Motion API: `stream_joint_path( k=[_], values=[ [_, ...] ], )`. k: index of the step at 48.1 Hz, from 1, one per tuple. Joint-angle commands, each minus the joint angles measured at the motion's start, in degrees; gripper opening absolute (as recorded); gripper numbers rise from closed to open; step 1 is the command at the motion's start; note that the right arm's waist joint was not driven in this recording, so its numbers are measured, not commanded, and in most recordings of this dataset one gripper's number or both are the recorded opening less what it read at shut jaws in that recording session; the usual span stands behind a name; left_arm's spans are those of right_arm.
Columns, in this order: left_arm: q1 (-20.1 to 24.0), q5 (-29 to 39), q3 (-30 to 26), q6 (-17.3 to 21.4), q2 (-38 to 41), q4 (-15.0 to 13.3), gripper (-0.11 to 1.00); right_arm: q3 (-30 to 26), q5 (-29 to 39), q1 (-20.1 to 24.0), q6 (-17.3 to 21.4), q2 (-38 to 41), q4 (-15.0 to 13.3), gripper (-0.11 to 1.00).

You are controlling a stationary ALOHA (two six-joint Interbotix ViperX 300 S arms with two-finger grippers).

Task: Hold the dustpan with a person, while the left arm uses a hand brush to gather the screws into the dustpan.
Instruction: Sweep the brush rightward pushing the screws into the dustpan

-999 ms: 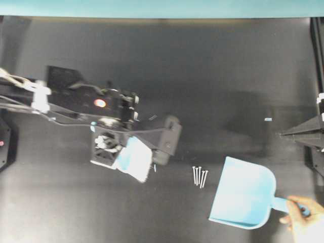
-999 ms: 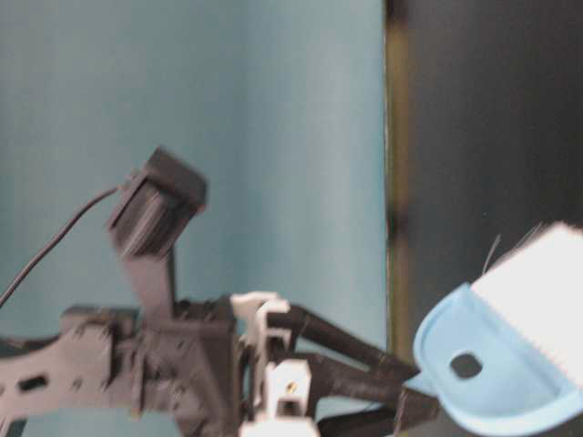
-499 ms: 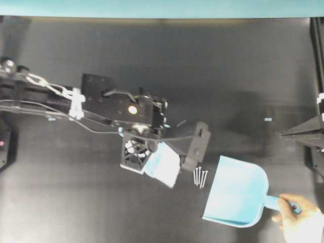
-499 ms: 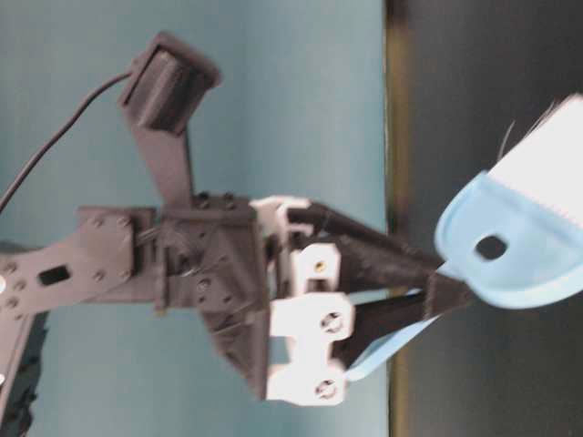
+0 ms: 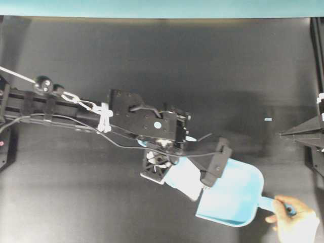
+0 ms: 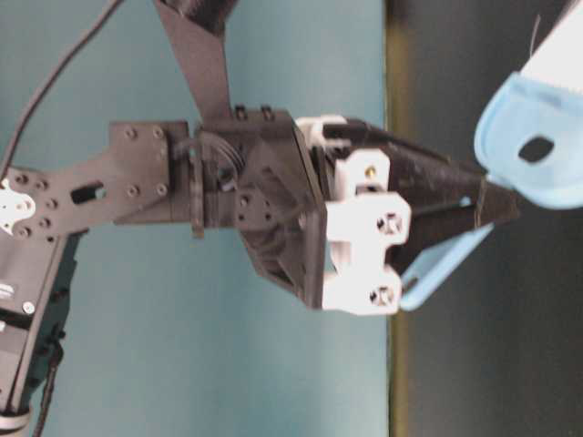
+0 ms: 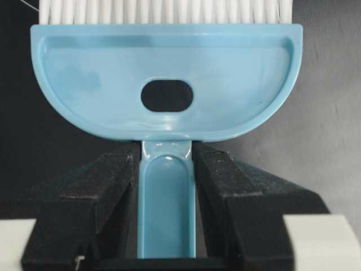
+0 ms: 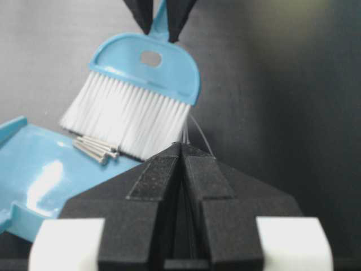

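Observation:
The left arm's gripper (image 7: 166, 155) is shut on the slim handle of the light blue hand brush (image 7: 166, 79). In the overhead view the brush (image 5: 183, 180) stands at the mouth of the dustpan (image 5: 238, 200), with the arm's wrist over it. The right wrist view shows the white bristles (image 8: 130, 116) touching several grey screws (image 8: 93, 148), which lie on the dustpan's tray (image 8: 34, 175). The person's hand (image 5: 297, 224) holds the dustpan's handle at the bottom right. The right gripper (image 5: 282, 133) is shut and empty at the right edge, its tips (image 8: 180, 145) pressed together.
A small pale scrap (image 5: 268, 119) lies on the black table right of the middle. A teal wall (image 5: 152, 7) runs along the back. A black frame post (image 5: 316, 50) stands at the right edge.
The left arm has swept the brush to the right, up to the dustpan's mouth, pushing the screws onto the tray. The hand has slid the dustpan a little to the left.

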Motion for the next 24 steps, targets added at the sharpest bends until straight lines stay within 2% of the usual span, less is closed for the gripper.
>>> stream_joint_path(
  k=[1,16,24],
  values=[
    [-0.7,-0.35,-2.99,-0.09,0.35,0.09,0.3,-0.26,-0.18,0.0,-0.35,0.26,-0.09,0.0],
    [-1.93,0.18,-12.48,0.44,4.13,0.09,0.3,-0.26,-0.18,0.0,-0.35,0.26,-0.09,0.0],
    [-2.37,0.26,-18.81,3.08,6.5,0.09,0.3,-0.26,-0.18,0.0,-0.35,0.26,-0.09,0.0]
  ],
)
